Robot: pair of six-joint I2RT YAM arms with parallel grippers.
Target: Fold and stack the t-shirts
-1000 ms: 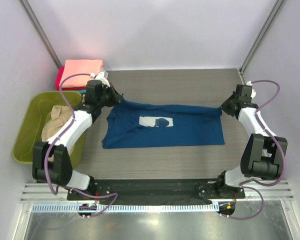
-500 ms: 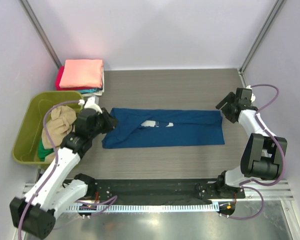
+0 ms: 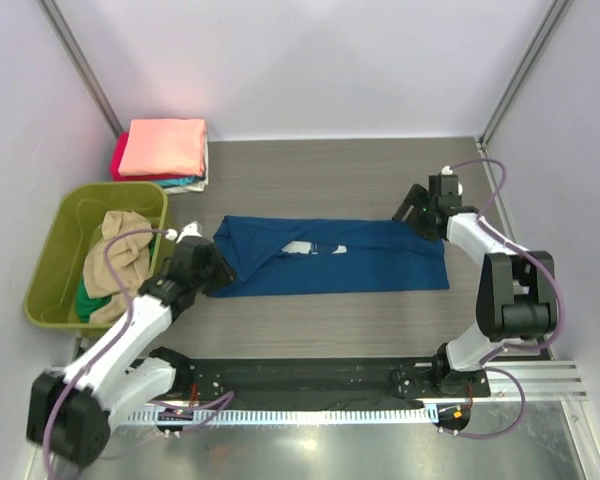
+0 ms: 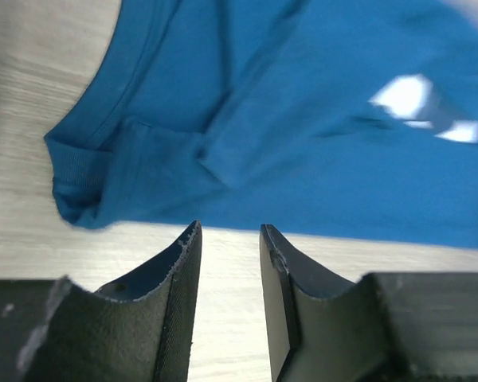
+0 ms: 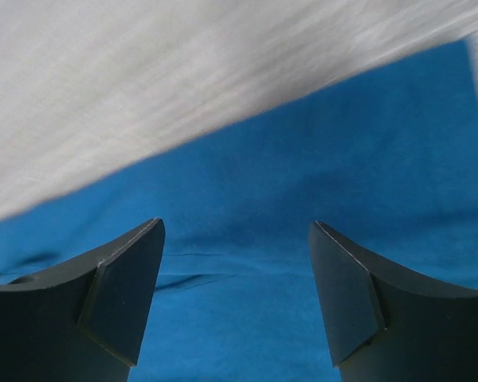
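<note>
The navy blue t-shirt (image 3: 360, 256) lies on the table as a long flat band, folded lengthwise, with a bit of its white patch (image 3: 305, 247) showing. My left gripper (image 3: 218, 274) hovers at its near-left corner, open a little, with only bare table between its fingers (image 4: 179, 263); the shirt's sleeve (image 4: 103, 179) lies just ahead of them. My right gripper (image 3: 408, 213) is wide open and empty above the shirt's far-right edge (image 5: 303, 159). A folded stack with a salmon-pink t-shirt (image 3: 163, 146) on top sits at the back left.
An olive-green tub (image 3: 55, 262) stands left of the table, holding a tan shirt (image 3: 118, 260) and a green one (image 3: 88, 303). Red (image 3: 119, 160) and teal (image 3: 180, 183) cloth show under the pink shirt. Metal frame posts rise at both back corners.
Both grippers let go of the shirt's far edge and opened. The shirt now lies as a narrower band. The left arm drew back to the near-left corner; the right one moved left.
</note>
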